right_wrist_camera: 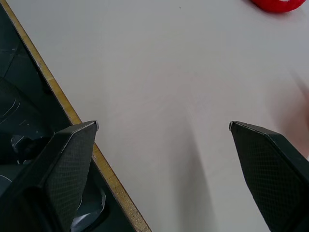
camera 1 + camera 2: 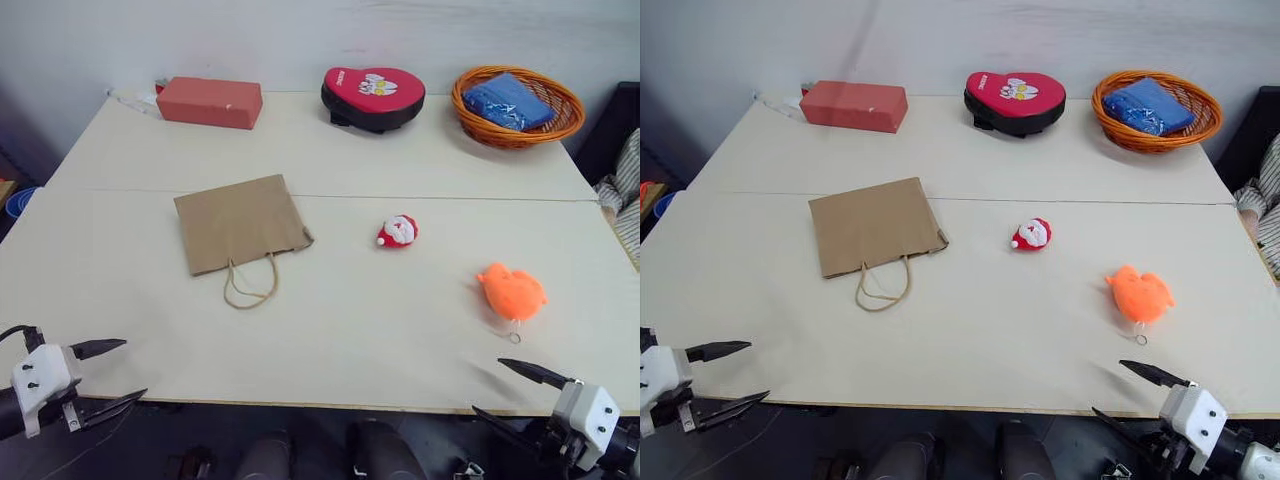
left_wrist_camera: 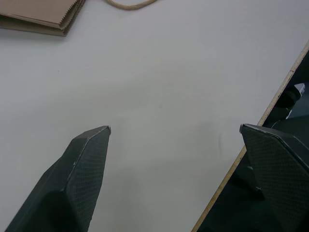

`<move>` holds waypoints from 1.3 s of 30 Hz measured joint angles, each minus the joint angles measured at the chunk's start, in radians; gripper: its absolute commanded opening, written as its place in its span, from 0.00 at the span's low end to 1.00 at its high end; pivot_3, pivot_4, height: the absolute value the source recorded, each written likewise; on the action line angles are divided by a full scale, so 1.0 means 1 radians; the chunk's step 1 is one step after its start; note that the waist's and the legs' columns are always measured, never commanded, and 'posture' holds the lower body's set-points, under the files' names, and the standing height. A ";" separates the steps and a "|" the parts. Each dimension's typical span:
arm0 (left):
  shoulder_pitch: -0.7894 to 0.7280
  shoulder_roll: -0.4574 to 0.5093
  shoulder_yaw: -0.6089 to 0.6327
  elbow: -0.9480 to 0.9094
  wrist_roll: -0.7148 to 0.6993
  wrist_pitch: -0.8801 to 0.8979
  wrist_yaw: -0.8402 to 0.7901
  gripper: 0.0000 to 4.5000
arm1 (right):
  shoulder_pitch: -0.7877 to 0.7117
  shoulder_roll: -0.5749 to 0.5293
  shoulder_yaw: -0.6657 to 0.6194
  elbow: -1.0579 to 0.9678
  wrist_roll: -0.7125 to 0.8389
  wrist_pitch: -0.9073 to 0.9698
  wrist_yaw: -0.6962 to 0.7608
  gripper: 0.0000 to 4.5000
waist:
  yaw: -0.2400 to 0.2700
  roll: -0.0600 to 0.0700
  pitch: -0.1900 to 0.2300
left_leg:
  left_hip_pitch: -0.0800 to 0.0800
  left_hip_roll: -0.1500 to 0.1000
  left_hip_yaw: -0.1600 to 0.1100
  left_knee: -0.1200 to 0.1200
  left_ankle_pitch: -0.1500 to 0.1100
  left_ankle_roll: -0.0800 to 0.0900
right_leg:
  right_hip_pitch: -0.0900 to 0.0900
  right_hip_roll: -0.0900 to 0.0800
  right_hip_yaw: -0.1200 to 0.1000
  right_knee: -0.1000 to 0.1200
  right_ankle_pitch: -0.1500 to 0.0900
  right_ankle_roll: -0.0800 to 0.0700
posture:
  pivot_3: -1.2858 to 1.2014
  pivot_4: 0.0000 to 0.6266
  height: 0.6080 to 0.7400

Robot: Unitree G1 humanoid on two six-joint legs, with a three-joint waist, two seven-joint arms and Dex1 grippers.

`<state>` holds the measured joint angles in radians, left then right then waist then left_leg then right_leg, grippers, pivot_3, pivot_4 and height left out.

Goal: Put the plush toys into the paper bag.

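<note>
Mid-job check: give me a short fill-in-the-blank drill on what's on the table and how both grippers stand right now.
1. The flat brown paper bag lies with its cord handles toward the table's ____ edge.
2. The blue cloth sits in the orange wicker ____ at the far right.
3. The small red-and-white Santa plush toy lies between the bag and the ____ blob-shaped plush toy.
4. The left gripper and right gripper are both ____ and hold nothing.

Missing words: near; basket; orange; open

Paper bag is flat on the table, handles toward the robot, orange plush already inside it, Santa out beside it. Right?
No. The orange plush lies out on the table, far from the paper bag, as the left eye view shows. The rest holds, including the Santa.
</note>
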<state>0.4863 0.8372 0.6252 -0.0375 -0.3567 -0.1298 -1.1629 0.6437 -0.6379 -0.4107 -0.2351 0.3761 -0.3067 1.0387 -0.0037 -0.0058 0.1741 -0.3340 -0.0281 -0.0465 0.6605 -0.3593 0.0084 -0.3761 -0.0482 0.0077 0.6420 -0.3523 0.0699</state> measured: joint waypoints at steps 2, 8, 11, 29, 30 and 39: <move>0.000 0.002 0.004 0.006 -0.003 0.002 -0.008 1.00 | -0.001 0.000 0.001 0.002 0.000 0.000 -0.002 0.99 | 0.001 0.000 0.000 | 0.000 0.000 0.000 0.000 0.000 0.000 | 0.000 0.000 0.000 0.000 0.000 0.000 | 0.52 0.24 1.00; -0.104 0.091 -0.023 -0.105 -0.156 0.300 -0.009 1.00 | -0.128 0.080 0.075 -0.071 0.002 0.056 -0.123 0.99 | 0.005 0.001 0.000 | -0.001 0.000 -0.001 0.001 0.000 0.000 | 0.000 0.000 -0.001 0.001 0.000 0.000 | 0.52 0.24 1.00; -0.276 0.157 -0.106 -0.162 -0.170 0.390 0.021 1.00 | -0.167 0.104 0.130 -0.166 0.052 0.106 -0.152 0.99 | 0.015 0.004 0.001 | -0.001 0.000 -0.001 0.001 0.002 -0.005 | -0.001 0.000 -0.001 0.001 0.000 0.000 | 0.52 0.24 1.00; -0.948 -0.025 -0.702 0.217 0.241 0.082 0.052 0.64 | -0.323 0.164 0.324 -0.288 -0.026 0.179 -0.320 1.00 | 0.002 0.002 0.000 | -0.020 0.000 0.001 0.010 0.005 -0.010 | -0.022 0.003 0.000 0.015 0.000 0.001 | 0.52 0.24 1.00; -0.955 -0.032 -0.704 0.232 0.241 0.077 0.045 0.57 | -0.321 0.164 0.324 -0.286 -0.032 0.180 -0.327 1.00 | 0.000 0.002 0.000 | -0.020 0.000 0.001 0.011 0.005 -0.010 | -0.022 0.003 0.000 0.016 0.000 0.001 | 0.52 0.24 1.00; -1.114 -0.126 -0.721 0.401 0.199 0.031 -0.052 0.00 | -0.314 0.164 0.323 -0.280 -0.065 0.202 -0.367 1.00 | 0.014 0.001 0.000 | -0.021 -0.001 0.000 0.020 0.005 -0.009 | -0.020 0.003 0.000 0.017 0.000 0.001 | 0.52 0.24 1.00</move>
<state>-0.6276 0.7110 -0.0961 0.3632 -0.1577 -0.0984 -1.2151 0.3294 -0.4740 -0.0877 -0.5149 0.3116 -0.1048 0.6713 0.0099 -0.0045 0.1743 -0.3552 -0.0290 -0.0469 0.6810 -0.3548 -0.0006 -0.3963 -0.0451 0.0075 0.6586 -0.3519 0.0711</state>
